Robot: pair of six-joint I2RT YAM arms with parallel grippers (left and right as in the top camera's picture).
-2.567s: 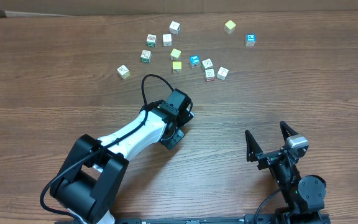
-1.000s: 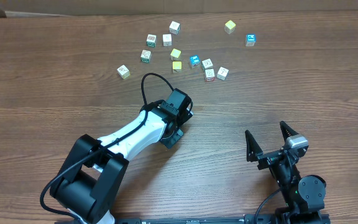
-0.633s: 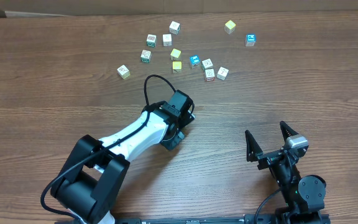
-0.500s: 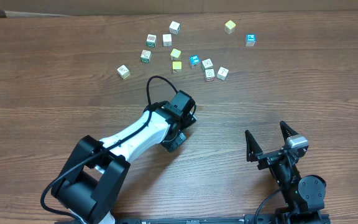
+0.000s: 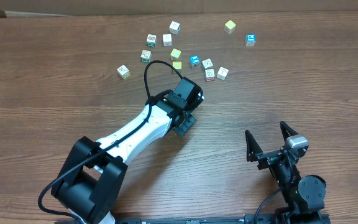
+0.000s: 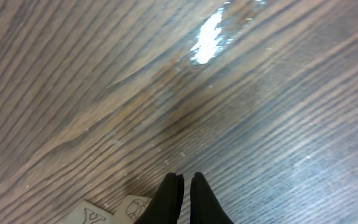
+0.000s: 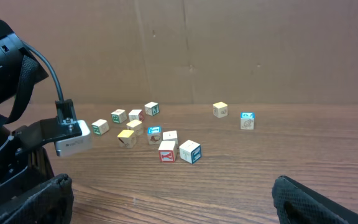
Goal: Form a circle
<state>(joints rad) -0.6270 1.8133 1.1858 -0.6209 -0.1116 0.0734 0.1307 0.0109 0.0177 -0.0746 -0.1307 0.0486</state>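
**A:** What does the overhead view show?

**B:** A wooden bench (image 5: 303, 74). The circle (image 5: 167, 40), a small group of whitish printed cubes, lies at upper centre. It is just left of the loose yellow and blue cubes (image 5: 194, 60). The left claw (image 5: 190, 107) is mid-frame, just below the cubes. The right claw (image 5: 265, 129), at lower right, gapes wide and empty.

**A:** And the left wrist view?

**B:** Its fingers (image 6: 174, 193) are pressed together, gripping nothing, above bare wood. Two pale cubes (image 6: 135, 208) peek in at the bottom edge. They may belong to the circle, but it is hard to tell.

**A:** Right wrist?

**B:** Spread fingers in the lower corners. The circle sits mid-left, well apart from them.
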